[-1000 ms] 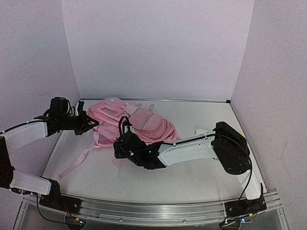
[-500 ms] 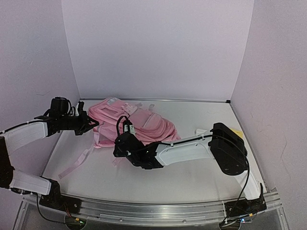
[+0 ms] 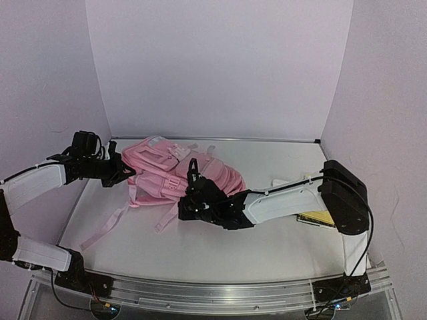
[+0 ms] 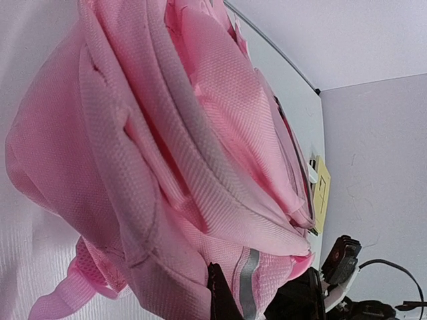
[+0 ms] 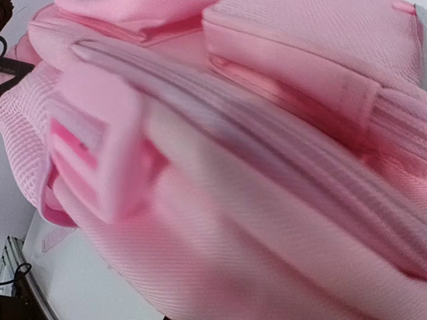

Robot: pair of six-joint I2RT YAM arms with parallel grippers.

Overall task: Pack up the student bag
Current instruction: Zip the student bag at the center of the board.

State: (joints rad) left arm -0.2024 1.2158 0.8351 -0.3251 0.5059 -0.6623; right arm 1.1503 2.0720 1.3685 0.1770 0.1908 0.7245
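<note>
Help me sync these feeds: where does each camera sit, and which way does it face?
Top external: above and behind the bases, looking down over the table to the back wall; both arms, left gripper and right gripper at the student bag.
Left wrist: at the bag's left end, looking along it toward the right wall; one dark fingertip shows.
Right wrist: against the bag, blurred; a dark fingertip just shows at the bottom edge.
Shared: top and left wrist both catch the yellow flat item.
</note>
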